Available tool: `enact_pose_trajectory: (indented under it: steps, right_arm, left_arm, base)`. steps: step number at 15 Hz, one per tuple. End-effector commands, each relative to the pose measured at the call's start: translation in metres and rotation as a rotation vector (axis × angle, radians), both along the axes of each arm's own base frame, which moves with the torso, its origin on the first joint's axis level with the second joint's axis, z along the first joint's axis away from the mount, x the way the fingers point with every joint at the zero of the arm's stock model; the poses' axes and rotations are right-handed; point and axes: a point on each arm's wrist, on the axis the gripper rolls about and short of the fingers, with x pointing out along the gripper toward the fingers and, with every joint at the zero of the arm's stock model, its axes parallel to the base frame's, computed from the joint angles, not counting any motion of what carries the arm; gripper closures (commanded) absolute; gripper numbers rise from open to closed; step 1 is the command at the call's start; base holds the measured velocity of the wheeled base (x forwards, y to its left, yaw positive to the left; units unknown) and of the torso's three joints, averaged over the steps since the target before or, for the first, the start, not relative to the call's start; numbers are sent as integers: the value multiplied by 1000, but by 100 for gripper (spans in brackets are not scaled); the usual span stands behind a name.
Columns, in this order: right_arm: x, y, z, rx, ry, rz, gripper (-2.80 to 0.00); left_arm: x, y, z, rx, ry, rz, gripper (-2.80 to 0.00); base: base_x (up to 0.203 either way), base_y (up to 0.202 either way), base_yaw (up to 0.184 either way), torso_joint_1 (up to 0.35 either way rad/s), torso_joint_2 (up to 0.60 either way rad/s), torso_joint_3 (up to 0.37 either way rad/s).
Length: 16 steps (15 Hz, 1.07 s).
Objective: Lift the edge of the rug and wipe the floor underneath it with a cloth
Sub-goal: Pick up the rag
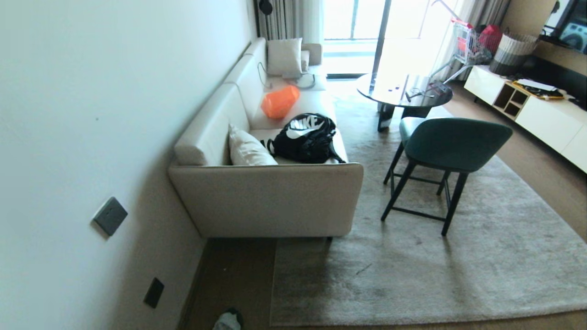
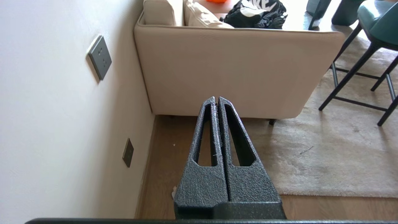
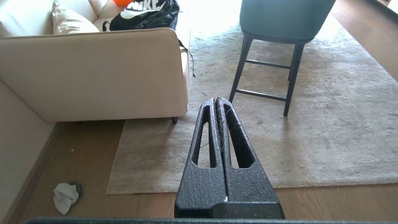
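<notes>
We take the sofa (image 1: 266, 201) as our landmark: it stands along the wall (image 1: 91, 114), its near right corner on the rug (image 1: 435, 275). A backpack (image 1: 306, 137) lies on it. The chair (image 1: 447, 146) stands right of it; the cloth (image 1: 227, 321) lies before it, on the floor (image 1: 229, 275).

You see floor (image 3: 93, 205): brown planks | rug edge (image 3: 140, 188) flat beside sofa (image 3: 93, 74) | cloth (image 3: 64, 196) crumpled near rug corner, by wall
</notes>
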Motion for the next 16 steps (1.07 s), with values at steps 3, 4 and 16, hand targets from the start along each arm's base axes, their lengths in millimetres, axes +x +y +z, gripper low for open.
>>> enact_pose_trajectory:
  steps: [3, 4, 16]
  right_arm:
    - [0, 0, 0, 7, 2, 0, 0]
    - [0, 0, 0, 7, 1, 0, 0]
    - [0, 0, 0, 7, 1, 0, 0]
  left_arm:
    - [0, 0, 0, -1, 0, 1, 0]
    - [0, 0, 0, -1, 0, 1, 0]
    - [0, 0, 0, -1, 0, 0, 0]
  base:
    - [0, 0, 0, -136, 350, 210]
    - [0, 0, 0, -131, 340, 217]
    - [0, 0, 0, -163, 486, 317]
